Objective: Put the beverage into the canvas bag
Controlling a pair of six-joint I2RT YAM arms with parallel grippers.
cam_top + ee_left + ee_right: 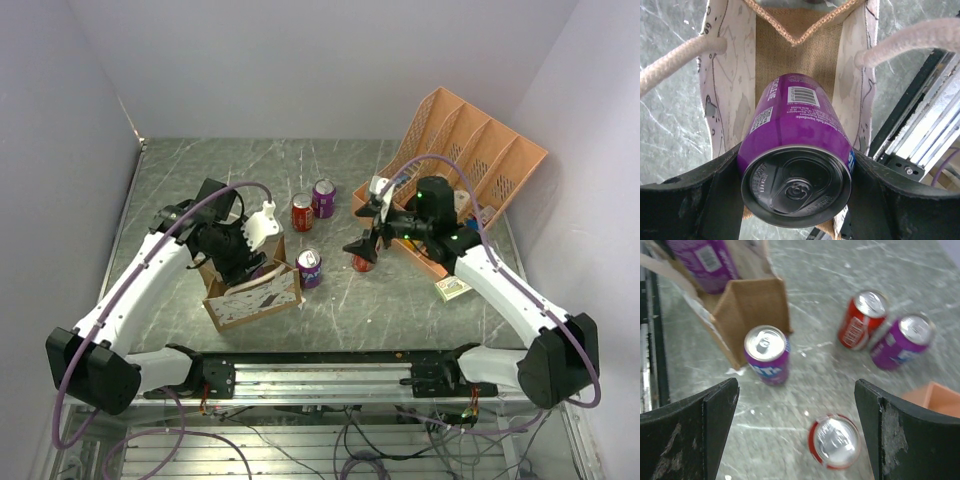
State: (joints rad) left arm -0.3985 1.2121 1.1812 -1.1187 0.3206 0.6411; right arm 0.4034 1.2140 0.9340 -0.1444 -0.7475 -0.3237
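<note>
The left gripper [795,197] holds a purple can [795,125] tight between its two fingers. The can hangs right over the open mouth of the canvas bag [797,65], and its far end points down into the brown inside. The two rope handles [670,65] lie out to the sides. It looks like the can is partly in the bag but not let go yet, so this can is almost done. The fingers need to open, and then the arm needs to lift away.

The right gripper [796,390] is wide open and holds nothing. It hangs over a red can [834,441] that stands on the table [840,270], well apart from the bag. The purple can just beside the bag looks like the next to pick up.

Three more cans stand on the table. A second purple can [766,360] is just beside the bag. Another red can [862,320] and a third purple can [902,340] stand side by side farther off. So most of the job looks left to do.
</note>
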